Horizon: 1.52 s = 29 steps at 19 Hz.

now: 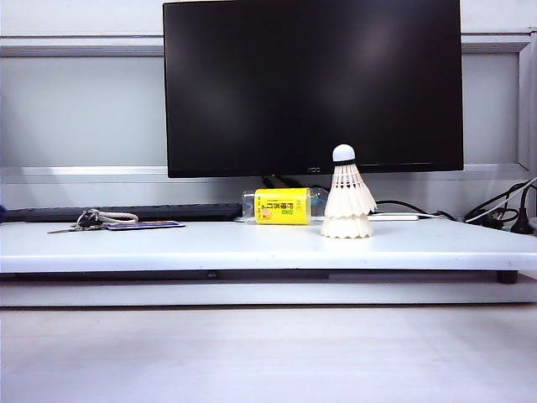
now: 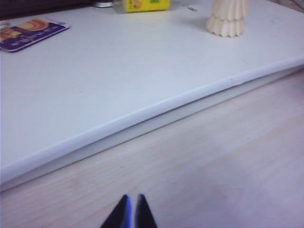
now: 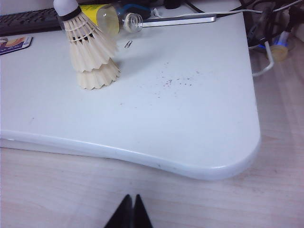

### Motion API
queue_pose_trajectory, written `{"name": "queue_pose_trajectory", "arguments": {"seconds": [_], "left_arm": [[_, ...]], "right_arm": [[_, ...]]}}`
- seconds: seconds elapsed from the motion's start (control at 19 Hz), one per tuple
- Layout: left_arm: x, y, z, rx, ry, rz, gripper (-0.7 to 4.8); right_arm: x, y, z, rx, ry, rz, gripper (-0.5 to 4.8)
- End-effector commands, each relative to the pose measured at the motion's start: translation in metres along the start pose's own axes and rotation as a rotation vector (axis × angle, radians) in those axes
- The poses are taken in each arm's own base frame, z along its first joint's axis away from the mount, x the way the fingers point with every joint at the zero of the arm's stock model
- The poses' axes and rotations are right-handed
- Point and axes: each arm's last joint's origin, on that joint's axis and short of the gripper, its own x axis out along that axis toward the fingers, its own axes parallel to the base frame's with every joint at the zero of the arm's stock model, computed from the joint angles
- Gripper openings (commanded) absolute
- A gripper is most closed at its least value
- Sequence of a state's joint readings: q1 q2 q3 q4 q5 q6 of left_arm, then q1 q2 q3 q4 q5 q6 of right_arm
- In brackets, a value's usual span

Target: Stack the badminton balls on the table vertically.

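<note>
- On the bench (image 1: 168,243), right of centre, the shuttlecocks (image 1: 347,201) stand nested upright, beside a bottle (image 1: 281,206).
- Left gripper (image 2: 132,209): jaws closed, empty, off the bench edge.
- Right gripper (image 3: 132,209): likewise.

You see the two cream-white feathered badminton balls (image 1: 348,201) nested one on the other, standing upright right of centre on the wide white table (image 1: 210,245), with a white cork tip ringed in black on top. Just left of them and behind, a clear bottle with a yellow label (image 1: 282,206) lies on its side below the large black monitor (image 1: 312,84) that fills the upper middle. At the left you find a bunch of keys (image 1: 92,220) beside a dark flat card (image 1: 144,225), and black cables (image 1: 503,210) trail at the right edge.
</note>
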State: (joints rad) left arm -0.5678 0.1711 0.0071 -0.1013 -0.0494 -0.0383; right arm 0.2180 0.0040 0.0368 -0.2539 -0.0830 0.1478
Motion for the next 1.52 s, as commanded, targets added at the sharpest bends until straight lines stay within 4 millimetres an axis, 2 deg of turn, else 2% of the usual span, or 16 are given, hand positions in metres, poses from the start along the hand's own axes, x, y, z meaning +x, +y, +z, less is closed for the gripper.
{"name": "queue_pose_trajectory", "arguments": {"seconds": [0.05, 0.26, 0.79, 1.0, 1.26, 1.52], "left_arm": [[0.0, 0.013, 0.0, -0.036, -0.005, 0.098, 0.31], [-0.003, 0.028, 0.0, -0.074, -0.011, 0.243, 0.3], [-0.017, 0.043, 0.008, -0.093, -0.157, 0.412, 0.3], [-0.021, 0.048, 0.009, -0.099, -0.177, 0.474, 0.31], [-0.022, 0.049, 0.009, -0.1, -0.183, 0.487, 0.31], [-0.022, 0.049, 0.009, -0.1, -0.183, 0.487, 0.3]], "right_arm": [[0.0, 0.0, -0.001, -0.002, 0.003, 0.004, 0.13], [0.0, 0.0, -0.001, -0.002, 0.003, 0.004, 0.13], [0.0, -0.001, 0.0, 0.0, 0.001, -0.006, 0.13], [-0.001, -0.007, 0.001, 0.015, -0.01, -0.073, 0.13], [-0.002, -0.015, 0.002, 0.034, -0.024, -0.155, 0.13], [-0.002, -0.015, 0.002, 0.035, -0.025, -0.161, 0.13]]}}
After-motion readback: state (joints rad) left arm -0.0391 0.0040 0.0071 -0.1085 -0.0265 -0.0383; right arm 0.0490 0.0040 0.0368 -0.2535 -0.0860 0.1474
